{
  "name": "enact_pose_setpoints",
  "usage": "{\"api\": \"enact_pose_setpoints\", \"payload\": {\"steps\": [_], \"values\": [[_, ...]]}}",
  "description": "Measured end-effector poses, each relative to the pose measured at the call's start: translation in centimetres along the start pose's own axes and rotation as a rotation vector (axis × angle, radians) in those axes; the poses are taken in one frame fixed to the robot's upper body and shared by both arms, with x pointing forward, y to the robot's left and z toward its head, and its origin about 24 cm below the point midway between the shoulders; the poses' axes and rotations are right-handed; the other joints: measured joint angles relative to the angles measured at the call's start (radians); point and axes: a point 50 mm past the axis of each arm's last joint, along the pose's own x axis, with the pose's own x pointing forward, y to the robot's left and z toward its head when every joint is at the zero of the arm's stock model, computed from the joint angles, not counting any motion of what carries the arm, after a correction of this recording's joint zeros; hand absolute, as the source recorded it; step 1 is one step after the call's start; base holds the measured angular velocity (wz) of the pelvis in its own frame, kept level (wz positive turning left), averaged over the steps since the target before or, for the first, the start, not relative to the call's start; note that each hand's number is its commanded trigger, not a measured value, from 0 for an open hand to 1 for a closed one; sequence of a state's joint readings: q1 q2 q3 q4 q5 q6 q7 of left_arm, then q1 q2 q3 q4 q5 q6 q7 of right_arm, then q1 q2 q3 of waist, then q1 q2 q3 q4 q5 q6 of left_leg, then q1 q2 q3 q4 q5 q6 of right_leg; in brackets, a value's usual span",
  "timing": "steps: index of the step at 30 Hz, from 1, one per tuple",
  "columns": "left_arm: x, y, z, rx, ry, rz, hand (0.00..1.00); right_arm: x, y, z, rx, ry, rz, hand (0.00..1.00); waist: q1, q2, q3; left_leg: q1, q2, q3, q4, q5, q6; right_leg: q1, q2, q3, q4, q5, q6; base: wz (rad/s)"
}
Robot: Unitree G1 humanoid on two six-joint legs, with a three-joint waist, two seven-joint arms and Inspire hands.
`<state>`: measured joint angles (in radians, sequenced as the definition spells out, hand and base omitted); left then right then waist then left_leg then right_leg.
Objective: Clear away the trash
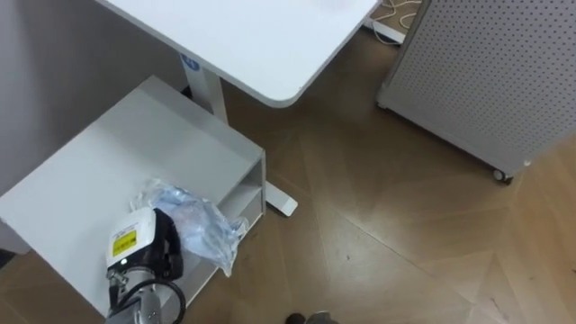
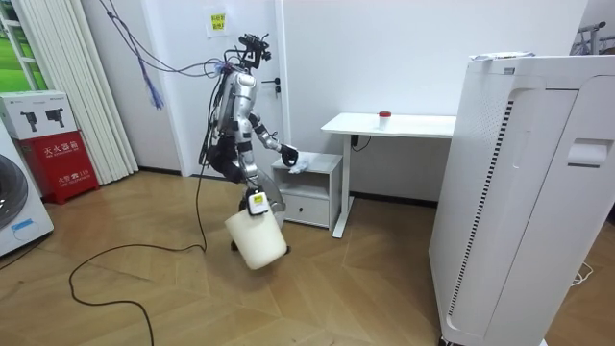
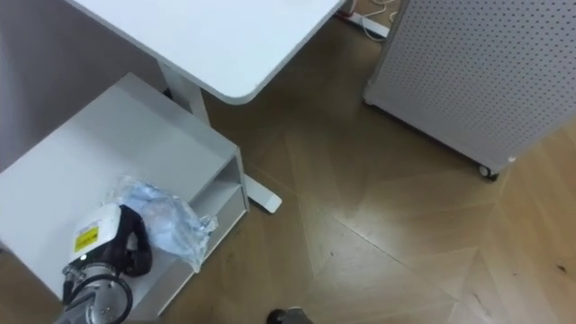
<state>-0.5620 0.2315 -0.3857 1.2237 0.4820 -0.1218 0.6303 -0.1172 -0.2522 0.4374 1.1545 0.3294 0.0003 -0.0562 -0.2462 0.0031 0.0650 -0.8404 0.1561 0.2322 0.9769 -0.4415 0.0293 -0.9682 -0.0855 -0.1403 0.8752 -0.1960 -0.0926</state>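
Honestly, we see the crumpled plastic bag (image 1: 198,225) on the low white cabinet (image 1: 117,153), around 7 o'clock, left robot hand (image 1: 135,245) on it; clamped or apart, we can't tell. It looks light, crinkly and slippery, so we'd pinch a bunched fold.

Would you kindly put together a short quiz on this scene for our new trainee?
1. True or false: the crumpled plastic bag that the left hand reaches lies on the floor.
2. What stands right beside the cabinet? A) a sofa B) a white desk C) a fridge
3. Fill in: in the room view, the right hand is at a tilted white ____.

Key: 1. False, it lies on top of the cabinet. 2. B. 3. bin.
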Motion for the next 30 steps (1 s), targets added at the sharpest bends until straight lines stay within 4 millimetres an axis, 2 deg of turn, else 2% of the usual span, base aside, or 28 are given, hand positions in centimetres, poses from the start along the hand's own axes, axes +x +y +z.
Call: {"api": "enact_pose_setpoints", "payload": {"steps": [4,7,10,14,19,25,30], "values": [[-0.6,-1.1,2.5,-0.111,-0.081,-0.009,1.0,0.1,-1.4,1.0,-0.031,-0.027,-0.088,1.0,0.054,0.004,0.0043,0.043,-0.006,0.005,-0.049,0.015,0.01,0.044,-0.002,-0.001,-0.044,0.009,0.009,0.02],[-1.4,-2.1,3.6,-0.154,-0.117,-0.034,1.0,0.1,-1.8,1.1,-0.038,-0.03,-0.129,1.0,0.08,0.003,0.0068,0.083,-0.027,0.014,-0.107,0.033,0.011,0.073,-0.012,0.006,-0.076,0.013,0.016,0.06],[-2.1,-3.0,4.6,-0.176,-0.151,-0.057,1.0,0.0,-1.9,1.1,-0.046,-0.031,-0.154,1.0,0.096,0.003,0.0069,0.092,-0.034,0.014,-0.137,0.043,0.01,0.081,-0.015,0.002,-0.098,0.016,0.017,0.07],[-2.9,-3.8,5.2,-0.195,-0.178,-0.08,1.0,0.1,-1.9,1.6,-0.082,-0.046,-0.172,1.0,0.095,0.003,0.0075,0.089,-0.032,0.011,-0.148,0.044,0.008,0.08,-0.008,0.002,-0.11,0.015,0.019,-0.02],[-3.7,-4.5,6.9,-0.233,-0.248,-0.104,1.0,0.2,-2.0,2.5,-0.084,-0.069,-0.188,1.0,0.097,0.003,0.0074,0.087,-0.032,0.011,-0.15,0.043,0.008,0.08,-0.005,0.003,-0.114,0.013,0.023,0.0],[-4.3,-5.0,6.9,-0.249,-0.274,-0.123,1.0,0.2,-2.2,2.4,-0.086,-0.065,-0.208,1.0,0.112,0.002,0.0078,0.103,-0.031,0.033,-0.161,0.043,0.007,0.079,0.001,0.024,-0.112,0.015,0.023,-0.07],[-4.8,-5.1,7.1,-0.261,-0.3,-0.13,1.0,0.2,-2.3,2.6,-0.111,-0.074,-0.223,1.0,0.117,0.001,0.0073,0.104,-0.03,0.039,-0.164,0.044,0.006,0.078,0.001,0.025,-0.113,0.017,0.02,-0.01]]}}
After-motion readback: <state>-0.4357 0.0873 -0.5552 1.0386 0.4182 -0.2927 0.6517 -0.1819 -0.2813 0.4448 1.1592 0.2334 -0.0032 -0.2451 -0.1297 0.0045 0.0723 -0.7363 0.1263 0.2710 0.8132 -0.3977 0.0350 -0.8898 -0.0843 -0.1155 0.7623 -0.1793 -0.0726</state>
